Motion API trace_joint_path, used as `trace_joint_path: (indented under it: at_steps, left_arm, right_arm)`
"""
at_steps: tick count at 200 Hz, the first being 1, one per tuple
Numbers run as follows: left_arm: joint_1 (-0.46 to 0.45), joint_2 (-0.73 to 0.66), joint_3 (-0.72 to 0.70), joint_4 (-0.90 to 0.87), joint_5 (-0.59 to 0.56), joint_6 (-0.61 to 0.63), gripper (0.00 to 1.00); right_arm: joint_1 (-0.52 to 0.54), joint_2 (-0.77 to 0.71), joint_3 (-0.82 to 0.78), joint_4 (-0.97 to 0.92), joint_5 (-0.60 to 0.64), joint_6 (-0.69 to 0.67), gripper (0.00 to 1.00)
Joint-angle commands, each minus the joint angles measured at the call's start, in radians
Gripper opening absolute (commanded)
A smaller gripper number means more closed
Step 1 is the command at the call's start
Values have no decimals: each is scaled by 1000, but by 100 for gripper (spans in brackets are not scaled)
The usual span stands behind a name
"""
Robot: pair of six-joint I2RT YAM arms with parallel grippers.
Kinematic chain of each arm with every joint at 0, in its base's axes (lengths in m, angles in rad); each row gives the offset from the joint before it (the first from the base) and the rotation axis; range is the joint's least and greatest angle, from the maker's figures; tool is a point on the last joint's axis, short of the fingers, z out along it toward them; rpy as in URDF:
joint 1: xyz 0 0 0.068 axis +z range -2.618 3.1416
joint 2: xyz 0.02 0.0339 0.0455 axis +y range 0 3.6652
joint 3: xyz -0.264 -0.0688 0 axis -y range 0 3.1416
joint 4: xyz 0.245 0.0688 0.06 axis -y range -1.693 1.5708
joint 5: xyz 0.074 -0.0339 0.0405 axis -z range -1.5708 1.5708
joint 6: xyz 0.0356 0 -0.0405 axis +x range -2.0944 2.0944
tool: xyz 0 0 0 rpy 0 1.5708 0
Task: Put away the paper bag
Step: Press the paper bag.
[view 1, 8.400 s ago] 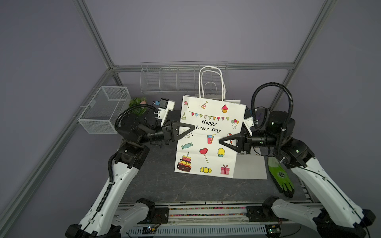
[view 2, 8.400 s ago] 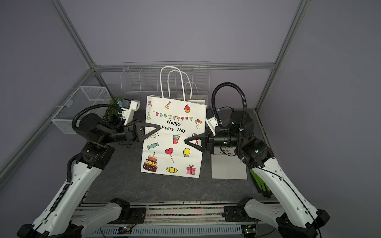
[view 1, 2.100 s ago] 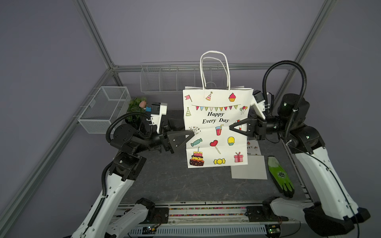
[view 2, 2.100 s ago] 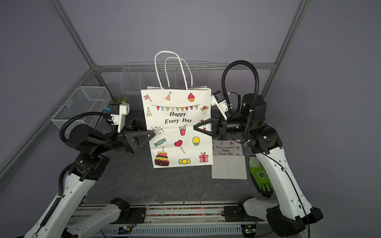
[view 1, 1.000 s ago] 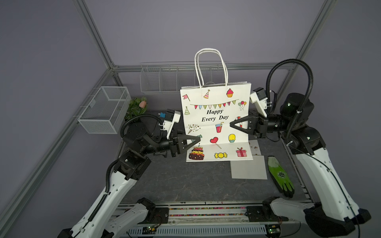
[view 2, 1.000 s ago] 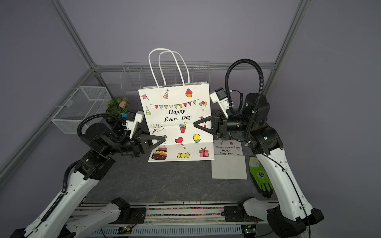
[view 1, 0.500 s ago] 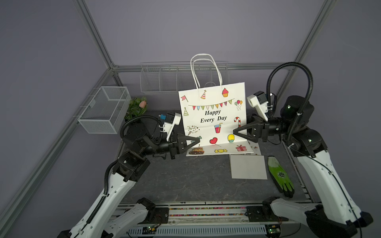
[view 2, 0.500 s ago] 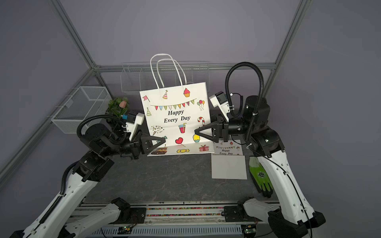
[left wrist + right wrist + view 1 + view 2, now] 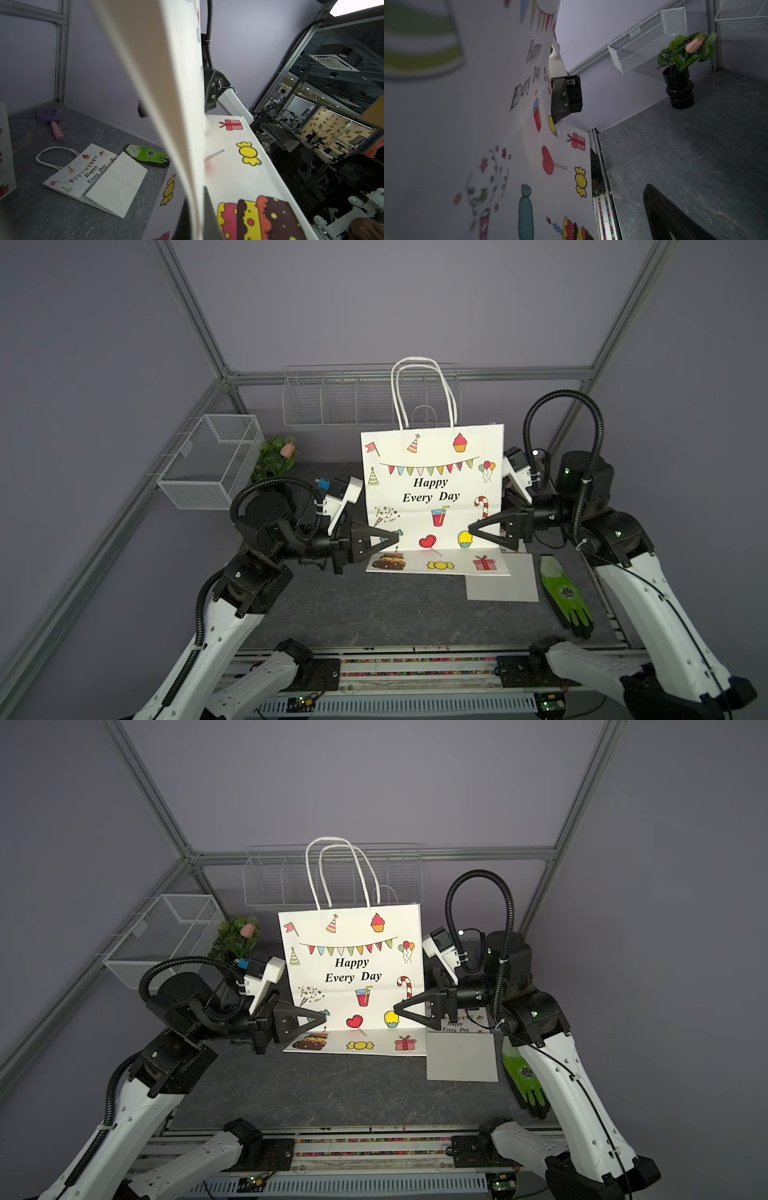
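The white paper bag (image 9: 432, 472) (image 9: 353, 946), printed "Happy Every Day", is held up in the air above the table by my left gripper. Its bottom strip is folded forward in the air, well above the tabletop. My left gripper (image 9: 395, 534) (image 9: 324, 1016) (image 9: 197, 220) is shut on the bag's lower left edge, with the paper pinched between both fingers. My right gripper (image 9: 471, 527) (image 9: 397, 1006) is open at the bag's lower right edge. In the right wrist view one dark finger (image 9: 670, 216) stands well clear of the printed face (image 9: 488, 124). The other finger is hidden.
A second bag (image 9: 503, 576) (image 9: 95, 178) lies folded flat at the right, with a green glove (image 9: 565, 597) (image 9: 149, 154) beside it. A wire basket (image 9: 212, 460) hangs at the left, a wire rack (image 9: 357, 398) on the back wall. A flower vase (image 9: 680, 89) stands back left.
The bag is still held above the table and its bottom has folded forward in the air. My right gripper opened and let go of it. My left gripper closed on the lower left edge.
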Motion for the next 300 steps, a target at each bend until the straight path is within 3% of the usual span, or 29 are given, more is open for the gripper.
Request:
trace_joint_path:
  at_steps: [1, 36, 106, 115, 123, 141, 152, 159, 182, 206, 241, 300]
  left_arm:
    - [-1, 12, 38, -15, 21, 26, 0]
    - [-1, 46, 41, -7, 20, 16, 0]
    - [0, 70, 31, -5, -18, 12, 0]
    - [0, 73, 36, -8, -26, 14, 8]
    - [2, 76, 40, -14, -31, 17, 22]
    - [9, 79, 57, -53, -43, 43, 76]
    - [19, 71, 78, -116, -83, 85, 94]
    - [33, 61, 95, -155, -118, 105, 100]
    - [141, 16, 121, -231, -220, 140, 100]
    - [230, -21, 110, -246, -255, 139, 100]
    - [232, -34, 20, -139, -233, 92, 100]
    - [234, -46, -99, 33, -317, 36, 100]
  right_arm:
    - [12, -25, -38, 84, -36, 29, 83]
    - [21, -52, -70, 123, -50, 42, 55]
    - [27, -60, -97, 138, -54, 39, 13]
    - [25, -63, -99, 136, -48, 37, 9]
    - [23, -65, -97, 131, -44, 36, 7]
    - [9, -63, -90, 114, -28, 32, 7]
    - [-6, -57, -84, 101, -26, 31, 7]
    - [-13, -53, -83, 102, -26, 37, 7]
    - [-39, -38, -69, 104, -24, 63, 7]
    - [-76, -26, -66, 143, -24, 117, 7]
    - [-126, 15, -63, 231, -24, 225, 7]
    - [-139, 102, -31, 295, 20, 298, 7]
